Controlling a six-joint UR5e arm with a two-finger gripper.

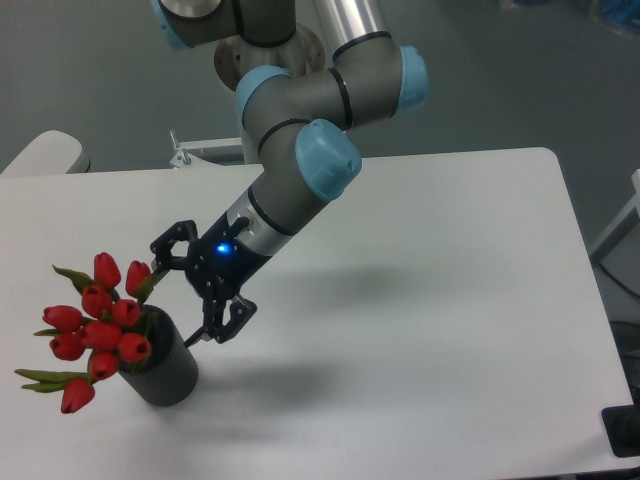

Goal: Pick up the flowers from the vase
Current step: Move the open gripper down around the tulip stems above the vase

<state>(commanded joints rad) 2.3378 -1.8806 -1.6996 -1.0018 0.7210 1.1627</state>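
At the far left of the white desk (420, 300), near its front edge, the flowers (98, 328) stand in the vase (170, 372): a bunch of red closed tulip buds with green stems and pointed leaves, spreading wider than the dark grey cylinder that holds them and leaning out to its left. I judge them light, with soft buds that would bruise under a squeeze and thin stems that could bend. The vase looks small and might tip or lift with them if the stems drag. The best hold, I think, is low on the gathered stems, just above the rim, not on the buds. Just to the right of the bunch hangs my claw (188, 291), fingers spread apart and holding nothing, one fingertip close to the nearest bud, the other just beside the vase's right side.
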